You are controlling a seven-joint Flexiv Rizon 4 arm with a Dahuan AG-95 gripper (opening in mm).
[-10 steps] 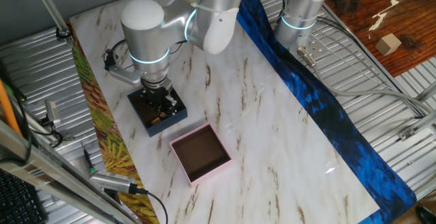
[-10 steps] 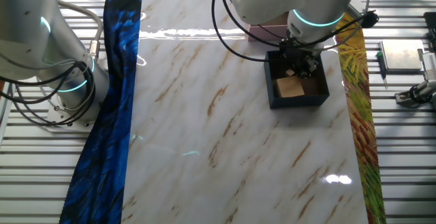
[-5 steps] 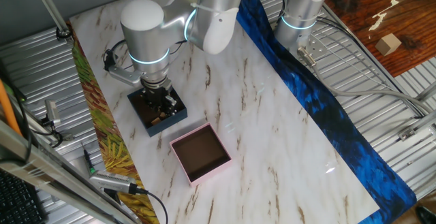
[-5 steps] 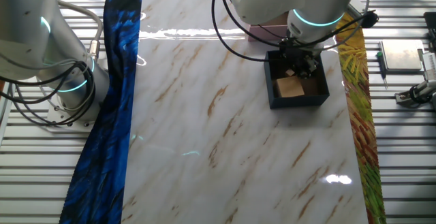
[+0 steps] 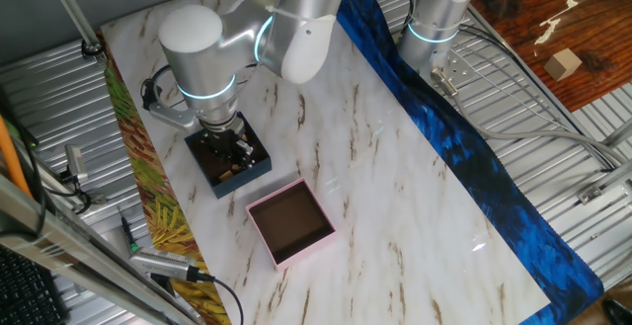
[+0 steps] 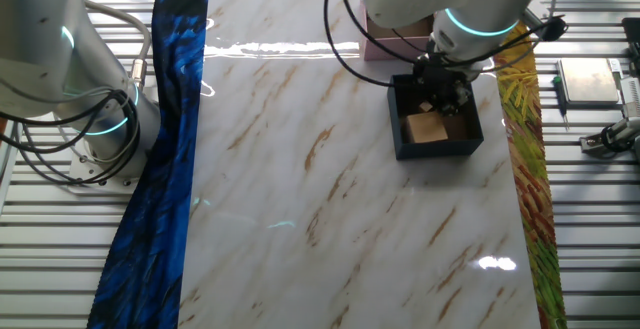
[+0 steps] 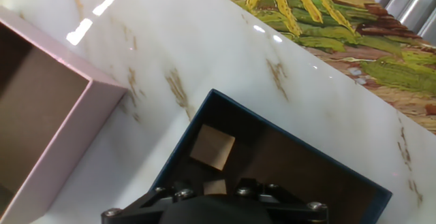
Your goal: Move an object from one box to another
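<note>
Claw (image 6: pixel 443 97) over navy box (image 6: pixel 437 150); cube (image 7: pixel 212 147) visible hand view

I see a glossy white marbled bench (image 5: pixel 395 197) throwing back lamp glare. The navy box (image 7: pixel 286 149) and pink box (image 7: pixel 61 115) look like matt card with dull brown insides. My arm's casing (image 5: pixel 193 43) is smooth satin silver.
</note>
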